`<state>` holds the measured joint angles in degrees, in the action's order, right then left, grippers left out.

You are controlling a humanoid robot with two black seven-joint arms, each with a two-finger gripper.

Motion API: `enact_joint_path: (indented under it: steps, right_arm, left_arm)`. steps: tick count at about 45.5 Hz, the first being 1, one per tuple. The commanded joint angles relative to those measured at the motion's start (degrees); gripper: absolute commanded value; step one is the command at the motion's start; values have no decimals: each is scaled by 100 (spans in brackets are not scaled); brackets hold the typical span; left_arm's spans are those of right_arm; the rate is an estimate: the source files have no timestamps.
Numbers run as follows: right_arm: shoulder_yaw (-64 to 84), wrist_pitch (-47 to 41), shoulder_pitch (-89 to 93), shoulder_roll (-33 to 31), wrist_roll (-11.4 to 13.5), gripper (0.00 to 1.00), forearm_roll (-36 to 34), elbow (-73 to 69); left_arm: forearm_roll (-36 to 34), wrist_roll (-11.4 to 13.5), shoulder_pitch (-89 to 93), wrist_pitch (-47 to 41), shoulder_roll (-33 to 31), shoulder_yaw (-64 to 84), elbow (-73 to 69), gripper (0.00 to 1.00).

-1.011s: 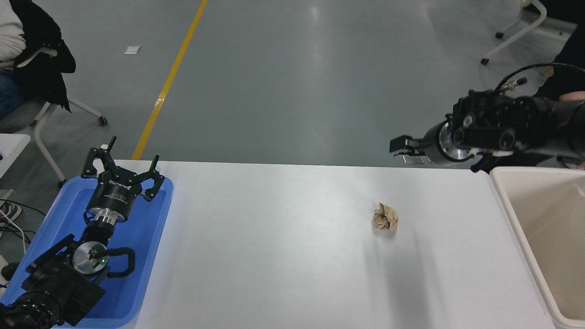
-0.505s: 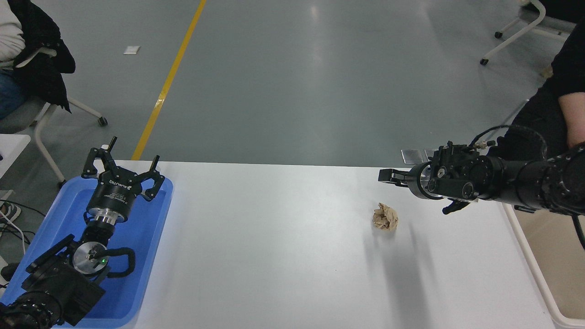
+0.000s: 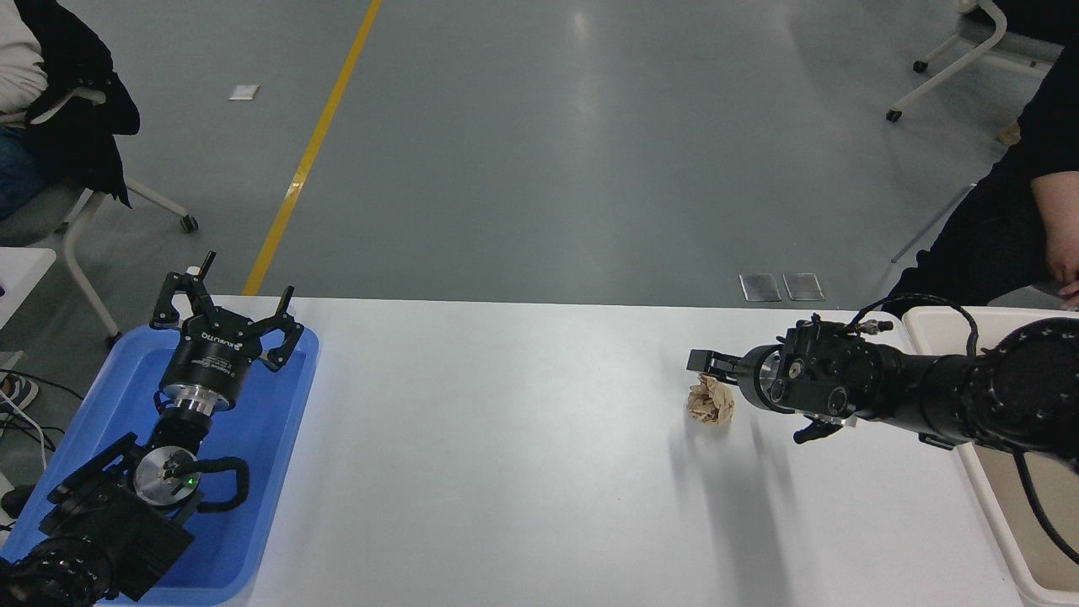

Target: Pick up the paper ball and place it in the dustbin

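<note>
The paper ball (image 3: 711, 401), a wrinkled tan wad, lies on the white table (image 3: 506, 438) right of centre. My right gripper (image 3: 706, 369) reaches in from the right edge and hangs just above the ball's far top side, very close to it. Whether it is open or shut does not show from this side. The dustbin (image 3: 1011, 313), a cream tub, stands at the table's right end, largely covered by my right arm. My left gripper (image 3: 226, 302) is parked open over the blue tray at the lower left.
A shallow blue tray (image 3: 278, 421) sits at the table's left end under the left arm. A person in a black sleeve (image 3: 1041, 118) is beyond the dustbin at the right. Another person sits on a chair (image 3: 84, 244) at the far left.
My right arm has come down, almost straight, from high over the table to just above the paper ball. The ball and the left arm have not moved.
</note>
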<state>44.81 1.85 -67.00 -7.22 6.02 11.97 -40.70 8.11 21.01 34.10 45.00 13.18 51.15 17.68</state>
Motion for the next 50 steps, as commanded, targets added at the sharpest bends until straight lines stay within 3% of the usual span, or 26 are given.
enact_joint_path:
  steps: [1,8,14,17,34,50]
  right_arm:
    - [-69,8,134,28,-31,100,33,45]
    - [-69,-1,178,98,-259,100,130,45]
    - [-60,17,266,142,-794,98,367,80]
    - [-52,34,327,186,-936,96,516,150]
    - [256,254,407,212,-910,0,807,229]
    - [335,333,372,212,-857,0,771,335]
  left_arm:
    - [6,0,0,0,1,0,7,100]
    - [-3,0,0,0,1,0,-2,100]
    - [-3,0,0,0,1,0,7,100]
    - [-3,0,0,0,1,0,-2,100]
    - [-3,0,0,0,1,0,-2,100]
    - [-3,0,0,0,1,0,7,100]
